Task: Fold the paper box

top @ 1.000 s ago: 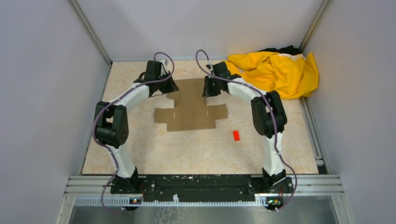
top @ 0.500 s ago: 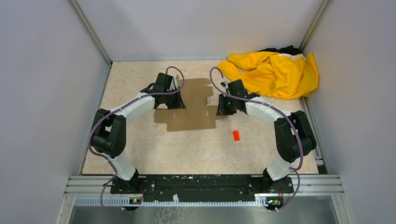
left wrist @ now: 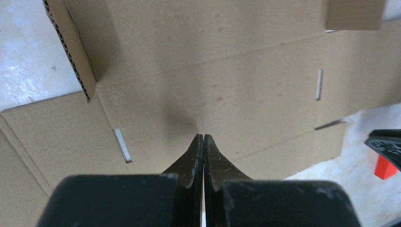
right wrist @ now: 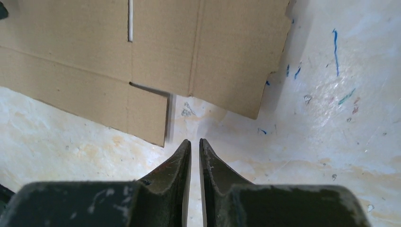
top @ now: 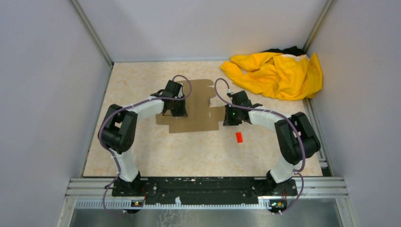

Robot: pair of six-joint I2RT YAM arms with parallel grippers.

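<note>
**Paper box flat mid-worktop, both pincers empty**

The paper box (top: 195, 118) is an unfolded brown die-cut sheet. It lies flat on the worktop (top: 189, 156), in the middle and a bit toward the far side. Crease lines and narrow slots (left wrist: 122, 145) show in its panels. In the left wrist view one flap (left wrist: 71, 47) at the upper left shows its corrugated edge and looks lifted off the sheet, though I can't tell how steep it is.

The left pincer (left wrist: 203, 138) is fully closed, fingers pressed together with nothing between them. It sits low over the left part of the sheet, tips pointing at a bare panel. I can't tell whether the tips touch the cardboard.

The right pincer (right wrist: 195, 142) is almost closed, with a thin gap between the fingers and nothing in it. It is at the sheet's right end, tips over bare worktop just off the near edge of a side tab, not on the cardboard.

A red block (top: 239, 137) lies on the worktop just near-right of the sheet, close to the right pincer and apart from the cardboard. A crumpled yellow cloth (top: 279, 73) lies in the far right corner, well apart from the sheet. Blue pen marks (right wrist: 335, 42) are on the worktop right of the sheet. Grey walls (top: 47, 94) close off the left, far and right sides.
</note>
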